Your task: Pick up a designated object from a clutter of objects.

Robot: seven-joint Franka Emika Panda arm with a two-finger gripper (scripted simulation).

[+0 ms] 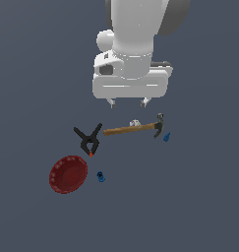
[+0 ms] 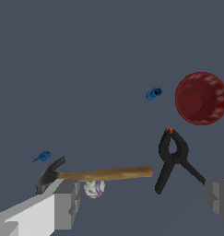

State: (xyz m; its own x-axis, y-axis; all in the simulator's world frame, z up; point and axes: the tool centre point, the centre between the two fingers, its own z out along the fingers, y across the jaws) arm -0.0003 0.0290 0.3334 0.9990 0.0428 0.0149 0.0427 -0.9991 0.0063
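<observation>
Gripper [image 1: 127, 102] is held wide open and empty above the hammer [image 1: 133, 128], not yet aligned. The tapered blue piece [image 1: 166, 137] is seen just beside the hammer's head, untouched.

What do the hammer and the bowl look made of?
Hammer: the handle looks like wood, brown with a dull sheen; the head looks like dark metal, black and matte, though the render leaves that open.
Bowl: dark red and glossy, with pale highlights along its rim in the wrist view, so probably plastic or glazed ceramic; I can't tell which.
</observation>
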